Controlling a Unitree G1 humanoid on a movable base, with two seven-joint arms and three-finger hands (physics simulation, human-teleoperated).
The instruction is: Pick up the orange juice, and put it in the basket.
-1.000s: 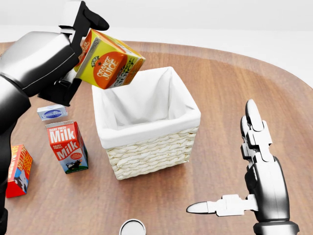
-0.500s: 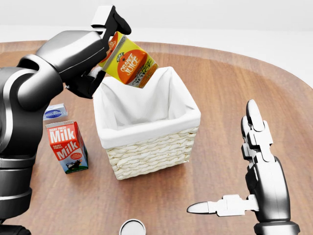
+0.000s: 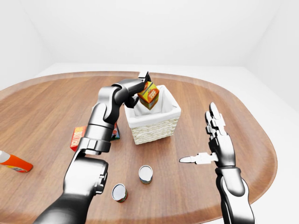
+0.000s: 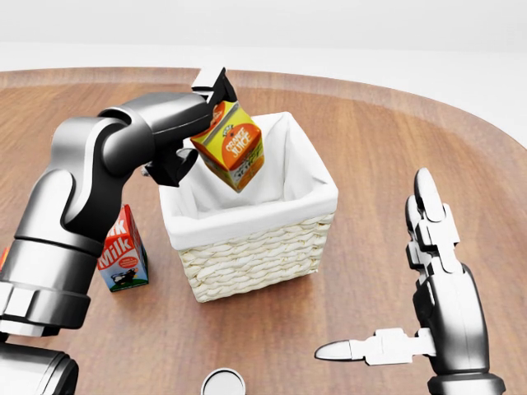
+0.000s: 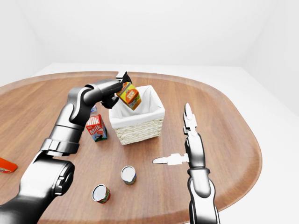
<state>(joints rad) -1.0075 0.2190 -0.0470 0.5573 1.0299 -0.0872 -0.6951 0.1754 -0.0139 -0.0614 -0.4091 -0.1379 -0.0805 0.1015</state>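
The left hand (image 4: 202, 103) has its fingers clamped on the orange juice (image 4: 230, 146), which hangs tilted above the open basket (image 4: 255, 247), not yet inside. The right hand (image 4: 436, 288) stays apart at the right, fingers spread open over the wooden counter (image 4: 379, 148).

Woven basket (image 4: 255, 263), seemingly cloth-lined
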